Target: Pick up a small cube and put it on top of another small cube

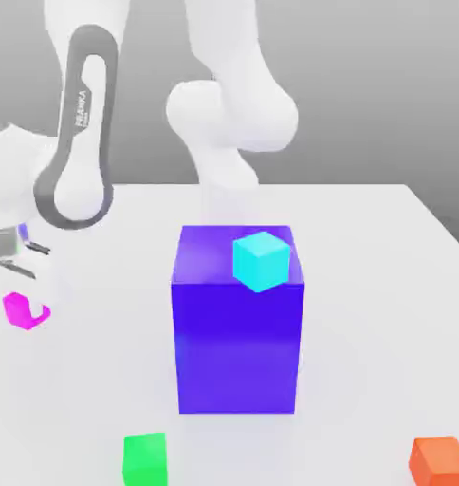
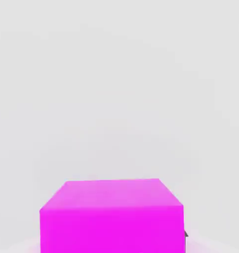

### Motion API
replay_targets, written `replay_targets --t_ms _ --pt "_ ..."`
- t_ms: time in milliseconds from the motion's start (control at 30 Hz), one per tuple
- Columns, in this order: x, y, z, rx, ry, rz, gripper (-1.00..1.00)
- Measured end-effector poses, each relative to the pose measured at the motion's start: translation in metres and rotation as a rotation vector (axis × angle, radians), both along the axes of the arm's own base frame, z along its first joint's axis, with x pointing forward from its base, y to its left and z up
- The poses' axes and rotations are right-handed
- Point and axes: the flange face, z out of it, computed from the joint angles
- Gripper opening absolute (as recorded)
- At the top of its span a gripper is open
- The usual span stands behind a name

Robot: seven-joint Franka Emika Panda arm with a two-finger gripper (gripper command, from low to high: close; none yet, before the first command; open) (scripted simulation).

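Holding position at the exterior view's left edge, my arm reaches down toward the white worktop. My fingers are closed on the small pink cube, which sits low at the exterior view's left, well apart from the other blocks. In the hand view the pink cube lies directly beneath my hand, its top face and one side face visible, with a dark sliver of one fingertip just showing at its right edge. Whether the cube rests on the worktop or is raised clear of it cannot be told.

Layout of the remaining items:
- A large blue-violet block stands upright near the middle of the worktop.
- A small cyan cube sits on top of that block, near its front corner on the exterior view's right.
- A small green cube rests on the worktop in front of the block, toward the exterior view's left.
- A small orange cube rests near the front corner at the exterior view's right.
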Motion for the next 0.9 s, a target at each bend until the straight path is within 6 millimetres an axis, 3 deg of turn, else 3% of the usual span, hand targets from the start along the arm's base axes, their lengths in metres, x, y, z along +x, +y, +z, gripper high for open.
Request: replay_targets --t_ms 467,900 --pt "0.098 0.054 0.013 0.01 0.009 0.377 -1.0" --pt "0.181 0.135 0.031 0.008 0.009 0.739 -1.0"
